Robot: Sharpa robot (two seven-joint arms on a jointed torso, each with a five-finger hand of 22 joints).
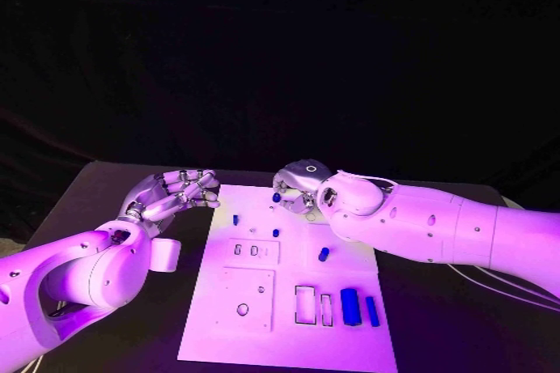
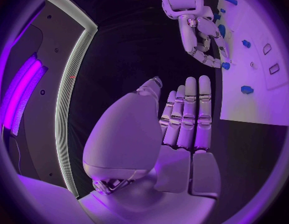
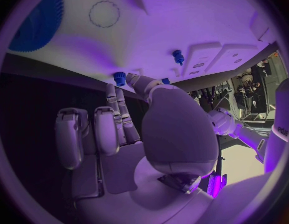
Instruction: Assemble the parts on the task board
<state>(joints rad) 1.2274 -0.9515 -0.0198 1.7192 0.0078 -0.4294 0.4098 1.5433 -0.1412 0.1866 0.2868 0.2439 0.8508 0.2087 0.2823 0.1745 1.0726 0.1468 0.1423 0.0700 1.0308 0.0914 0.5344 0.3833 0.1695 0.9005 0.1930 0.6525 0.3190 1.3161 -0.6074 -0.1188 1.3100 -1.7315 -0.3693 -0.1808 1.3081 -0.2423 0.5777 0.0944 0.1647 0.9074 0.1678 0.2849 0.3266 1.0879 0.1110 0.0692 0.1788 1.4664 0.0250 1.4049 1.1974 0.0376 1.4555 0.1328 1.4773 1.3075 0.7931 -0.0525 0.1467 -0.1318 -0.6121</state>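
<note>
Head view, near to far: we see blue parts (image 1: 350,306) beside empty slots at the near edge of the white task board (image 1: 292,341) on the black worktop (image 1: 443,332). Left hand (image 1: 175,193) sits beside the board's left edge, fingers released, nothing held. Right hand (image 1: 301,188) at the far edge, fingers near a small blue part (image 1: 277,197).

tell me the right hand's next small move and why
Probably move right to the large blue gear to grasp it. The right hand is empty at the far edge of the task board, and the left hand hovers open beside the board, holding nothing.
</note>
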